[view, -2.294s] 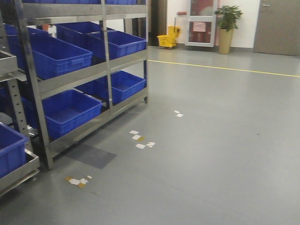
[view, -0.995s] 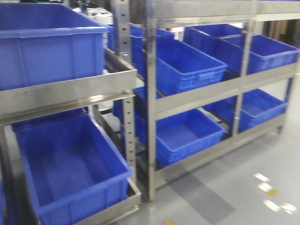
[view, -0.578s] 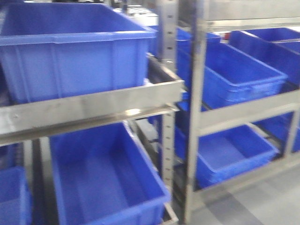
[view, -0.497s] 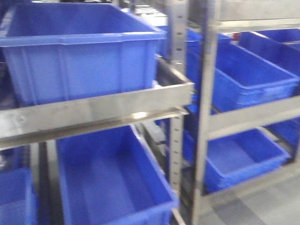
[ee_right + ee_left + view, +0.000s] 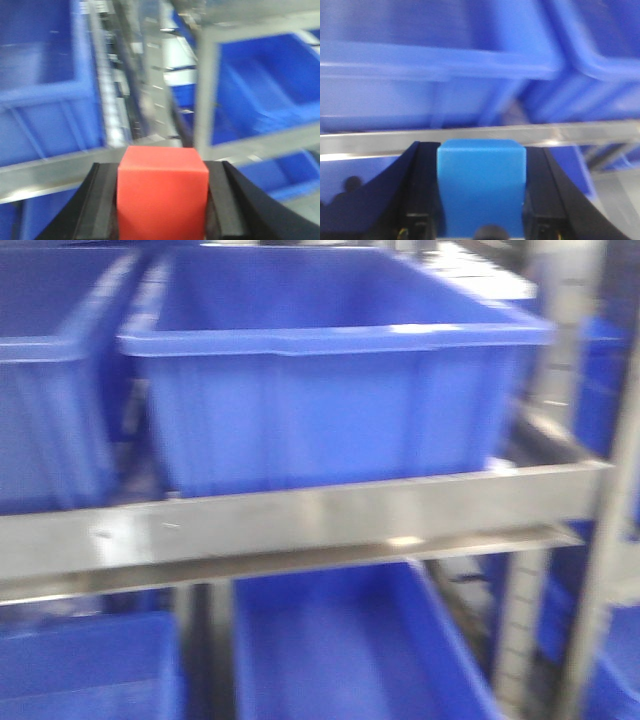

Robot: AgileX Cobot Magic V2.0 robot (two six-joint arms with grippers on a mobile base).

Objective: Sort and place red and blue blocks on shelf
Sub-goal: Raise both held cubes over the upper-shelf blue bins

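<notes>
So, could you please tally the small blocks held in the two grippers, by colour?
Red block: 1, held in the right gripper
Blue block: 1, held in the left gripper
Total: 2

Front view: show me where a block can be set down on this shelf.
Free: the inside of the middle bin behind the front rail, and the lower bin under it, both apparently bare. Crowded: the narrow gap between middle and left bin.
</notes>
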